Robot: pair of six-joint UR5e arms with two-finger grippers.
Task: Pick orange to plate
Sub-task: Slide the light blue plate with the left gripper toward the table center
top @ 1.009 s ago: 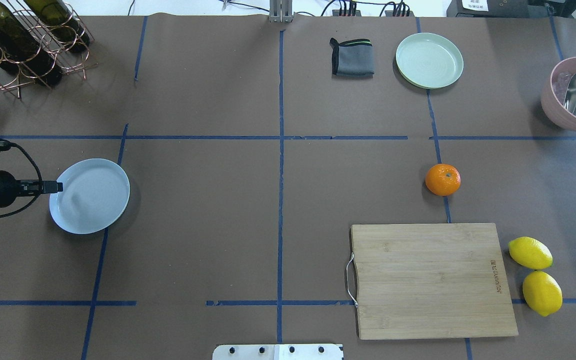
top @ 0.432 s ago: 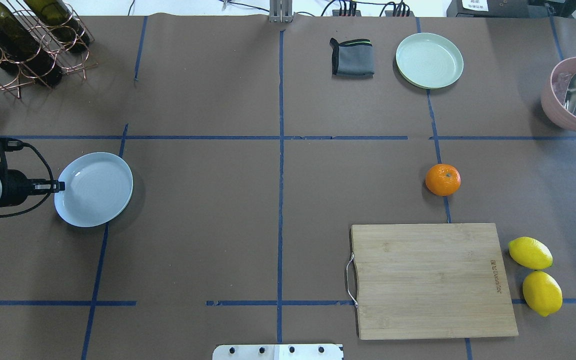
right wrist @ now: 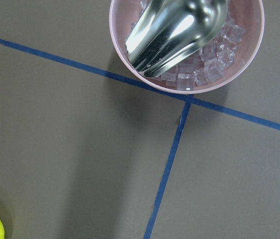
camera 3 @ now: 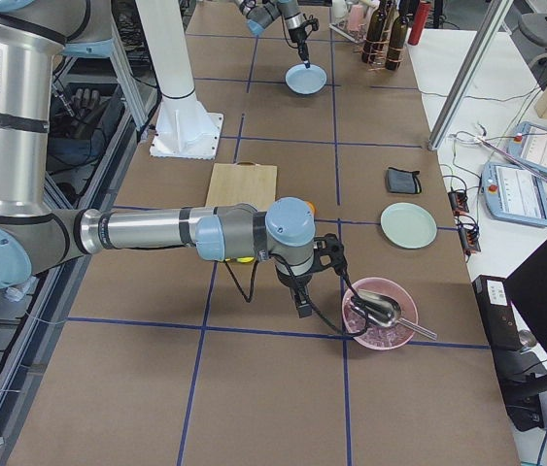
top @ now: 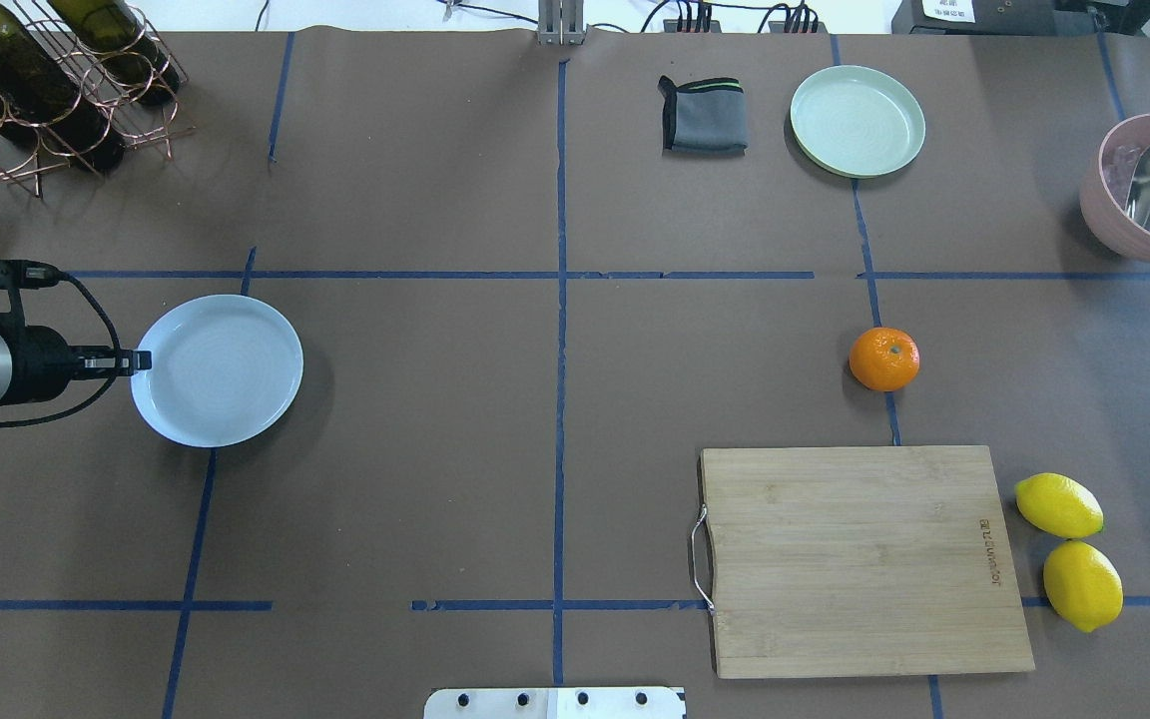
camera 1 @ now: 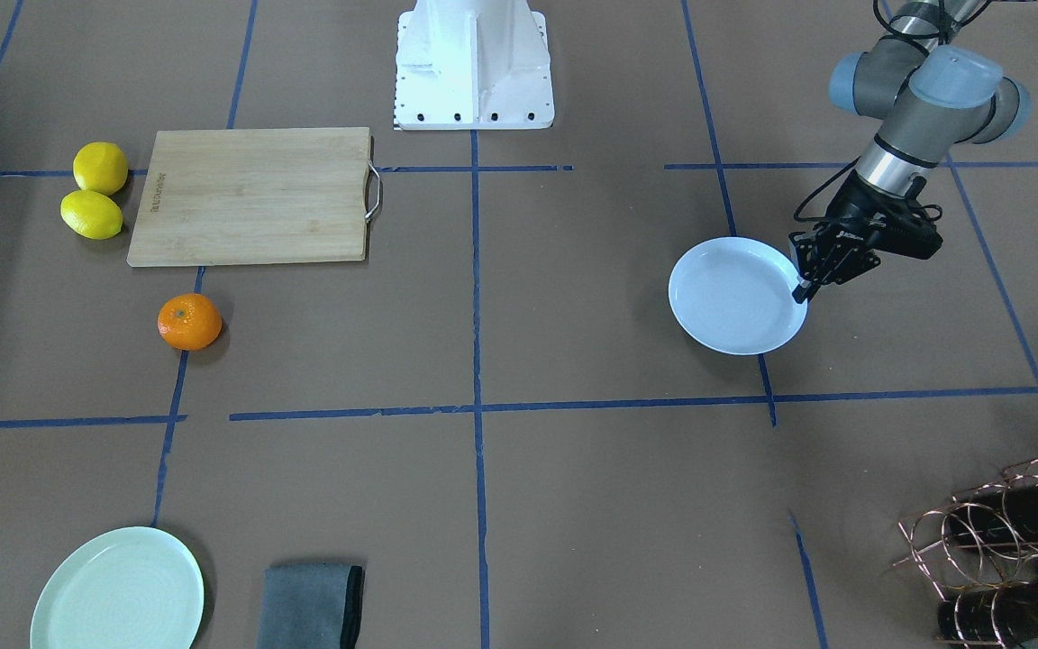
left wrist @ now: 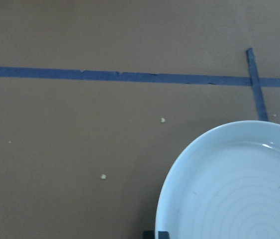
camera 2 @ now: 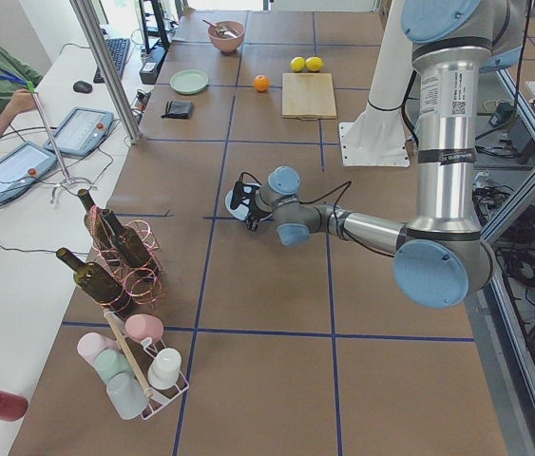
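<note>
The orange (top: 883, 359) sits alone on the table right of centre, just beyond the cutting board; in the front-facing view the orange (camera 1: 188, 322) is at the left. The pale bluish-white plate (top: 221, 369) is far off at the table's left, and my left gripper (top: 141, 359) is shut on its near-left rim. The front-facing view shows the same pinch, left gripper (camera 1: 803, 288) on the plate (camera 1: 735, 296). The plate (left wrist: 239, 189) fills the lower right of the left wrist view. My right gripper (camera 3: 302, 307) hovers beside the pink bowl; I cannot tell its state.
A wooden cutting board (top: 860, 559) lies near the front right with two lemons (top: 1058, 504) beside it. At the back are a pale green plate (top: 857, 121) and a grey cloth (top: 703, 115). A pink bowl (top: 1124, 225) with ice and a scoop stands far right, a bottle rack (top: 46, 80) far left.
My left gripper has carried the bluish-white plate rightward toward the table's middle and slightly farther back; the plate went up a little. The orange has not moved.
</note>
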